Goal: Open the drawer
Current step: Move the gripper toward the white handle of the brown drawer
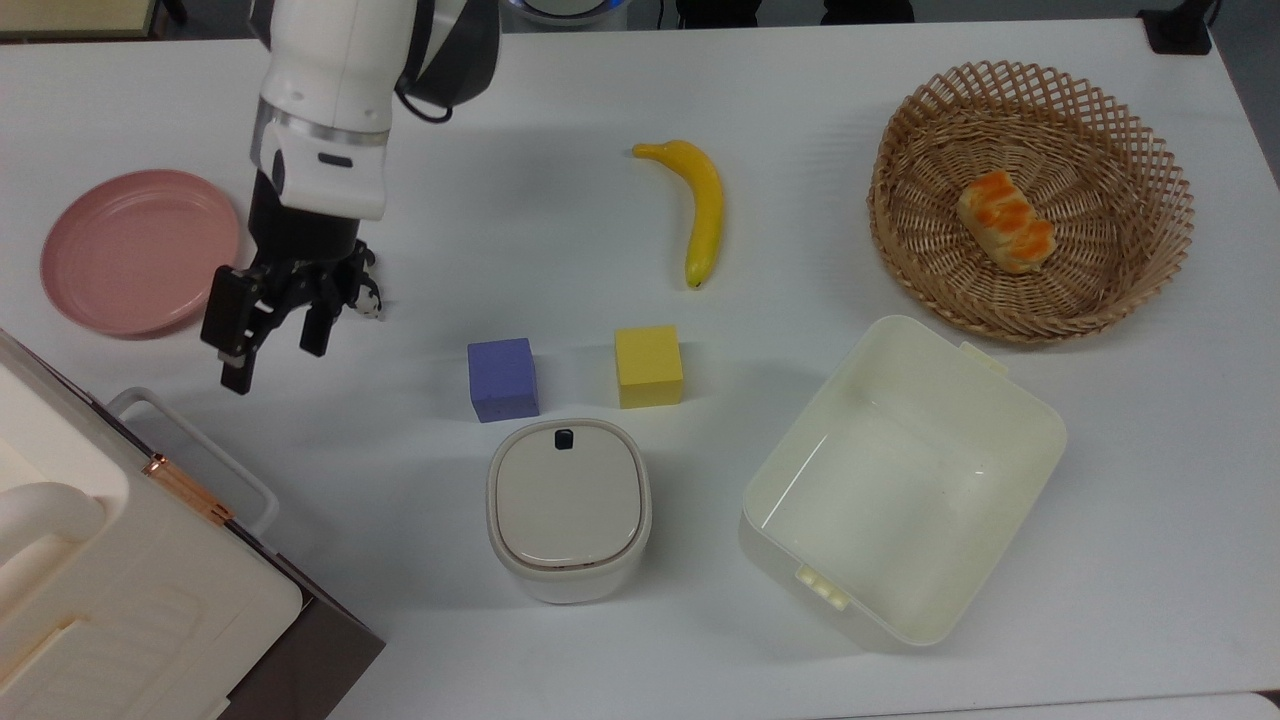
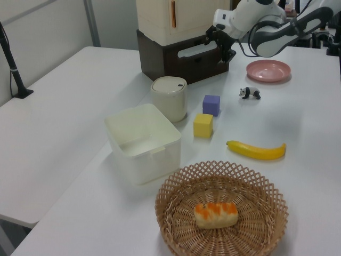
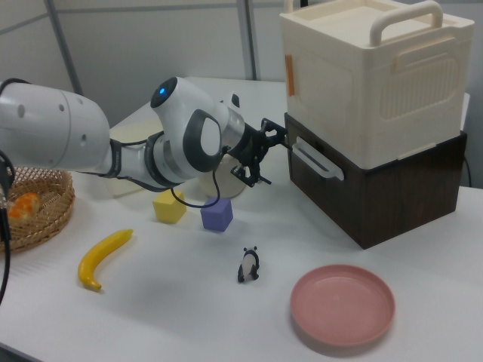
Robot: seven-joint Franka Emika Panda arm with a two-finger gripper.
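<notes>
The drawer (image 2: 176, 60) has a dark brown front and sits shut under a cream cabinet top (image 1: 120, 590). Its white loop handle (image 1: 212, 446) juts out over the table, and it is also seen from the side as the handle (image 3: 318, 161) and from the front as the handle (image 2: 198, 49). My gripper (image 1: 272, 358) is open and hangs tilted just short of the handle, a small gap away, with nothing between its fingers. In the right view the gripper (image 3: 266, 154) points at the near end of the handle. In the left view the gripper (image 2: 222, 52) is level with the handle's right end.
A toy panda (image 1: 368, 296) lies right beside the gripper, and a pink plate (image 1: 138, 250) is on the top view's left. A purple cube (image 1: 502, 378), a yellow cube (image 1: 648, 366), a lidded canister (image 1: 568, 508), a cream tub (image 1: 900, 480), a banana (image 1: 704, 208) and a basket (image 1: 1120, 120) holding bread stand further right.
</notes>
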